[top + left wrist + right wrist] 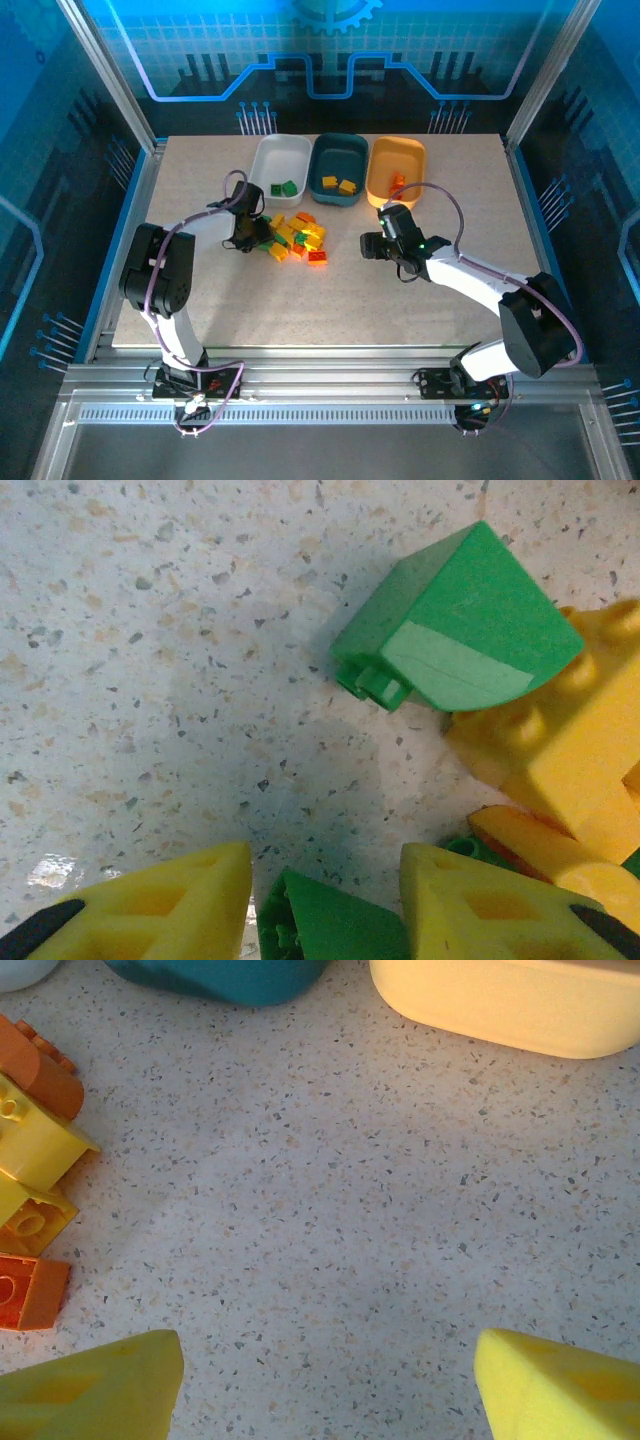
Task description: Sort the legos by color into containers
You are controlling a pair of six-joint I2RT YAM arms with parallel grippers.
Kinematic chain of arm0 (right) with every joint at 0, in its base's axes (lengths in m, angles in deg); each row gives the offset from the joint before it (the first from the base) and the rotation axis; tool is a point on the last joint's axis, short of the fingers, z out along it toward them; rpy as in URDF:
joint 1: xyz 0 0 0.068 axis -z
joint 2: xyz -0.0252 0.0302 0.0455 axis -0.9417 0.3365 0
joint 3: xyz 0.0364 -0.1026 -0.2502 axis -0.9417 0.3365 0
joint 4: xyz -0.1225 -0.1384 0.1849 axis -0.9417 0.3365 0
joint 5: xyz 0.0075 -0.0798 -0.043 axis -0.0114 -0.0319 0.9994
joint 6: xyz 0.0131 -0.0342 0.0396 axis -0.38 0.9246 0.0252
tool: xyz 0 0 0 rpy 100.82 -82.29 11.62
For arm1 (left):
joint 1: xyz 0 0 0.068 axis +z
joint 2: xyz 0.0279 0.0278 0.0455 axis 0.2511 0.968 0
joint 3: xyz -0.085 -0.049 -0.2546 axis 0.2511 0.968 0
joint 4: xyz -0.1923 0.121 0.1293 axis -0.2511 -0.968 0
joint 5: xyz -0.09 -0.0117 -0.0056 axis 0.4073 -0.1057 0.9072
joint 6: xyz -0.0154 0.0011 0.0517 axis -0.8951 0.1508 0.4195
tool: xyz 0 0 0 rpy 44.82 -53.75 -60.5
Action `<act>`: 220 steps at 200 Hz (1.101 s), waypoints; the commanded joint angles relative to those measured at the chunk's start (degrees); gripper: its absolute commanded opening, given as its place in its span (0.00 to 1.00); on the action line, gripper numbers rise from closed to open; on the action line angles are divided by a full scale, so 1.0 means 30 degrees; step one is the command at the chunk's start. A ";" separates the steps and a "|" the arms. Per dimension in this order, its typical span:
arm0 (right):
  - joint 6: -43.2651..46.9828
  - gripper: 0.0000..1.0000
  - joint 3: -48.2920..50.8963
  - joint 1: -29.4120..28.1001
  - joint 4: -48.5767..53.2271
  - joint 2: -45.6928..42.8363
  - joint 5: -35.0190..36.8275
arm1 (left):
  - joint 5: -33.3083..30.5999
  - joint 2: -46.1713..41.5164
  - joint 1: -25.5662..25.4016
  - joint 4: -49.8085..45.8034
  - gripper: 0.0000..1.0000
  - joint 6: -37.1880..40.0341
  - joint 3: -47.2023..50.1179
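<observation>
A pile of green, yellow and orange-red legos (pixel 298 238) lies on the table in front of the trays. My left gripper (pixel 250 240) is at the pile's left edge. In the left wrist view the left gripper (pixel 325 890) is part open around a green lego (pixel 335 925), down at the table surface. Just beyond it lie a curved green lego (pixel 460 620) and a yellow lego (pixel 570 750). My right gripper (pixel 372 245) hovers right of the pile; in its wrist view the right gripper (pixel 330 1360) is open over bare table.
Along the back stand the white tray (pixel 280 150) with green legos (pixel 283 188), the dark teal tray (pixel 340 145) with yellow ones (pixel 340 184), and the yellow-orange tray (pixel 397 148) with orange-red ones (pixel 397 183). An aluminium frame borders the table.
</observation>
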 commanded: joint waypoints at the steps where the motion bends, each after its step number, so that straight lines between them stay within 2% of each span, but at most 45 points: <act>1: -0.0150 0.78 0.0199 0.0144 0.0021 -0.0562 0.0259 | 0.0287 -0.0404 -0.0157 -0.0453 0.44 -0.0282 0.0554; 15: -0.0154 0.78 0.0170 0.0145 0.0064 -0.0560 0.0228 | 0.0420 -0.0477 -0.0176 -0.0604 0.44 -0.0351 0.0520; 39: -0.0146 0.78 0.0214 0.0150 0.0123 -0.0708 0.0230 | 0.0983 -0.0712 -0.0186 -0.0808 0.49 -0.0770 0.0222; 55: -0.0113 0.78 0.0188 0.0143 0.0180 -0.0789 0.0288 | 0.1255 -0.0602 -0.0342 -0.1195 0.60 -0.1210 -0.0141; 75: -0.0089 0.78 0.0201 0.0141 0.0229 -0.0875 0.0389 | 0.1202 -0.0436 -0.0522 -0.1627 0.67 -0.1838 -0.0221; 98: -0.0072 0.78 0.0257 0.0164 0.0268 -0.1085 0.0580 | 0.1543 -0.0328 -0.0566 -0.1377 0.68 -0.3221 0.0262; 137: 0.0004 0.78 0.0349 0.0153 0.0357 -0.1446 0.0727 | 0.1807 -0.0070 -0.0813 -0.0667 0.62 -0.6135 0.0643; 177: 0.0065 0.78 0.0478 0.0148 0.0310 -0.1756 0.0867 | 0.1180 0.0665 -0.1094 -0.0608 0.54 -0.8895 0.0214; 220: 0.0099 0.78 0.0554 0.0141 0.0372 -0.2077 0.0962 | 0.0108 0.0622 -0.1155 -0.1081 0.42 -0.9744 0.0092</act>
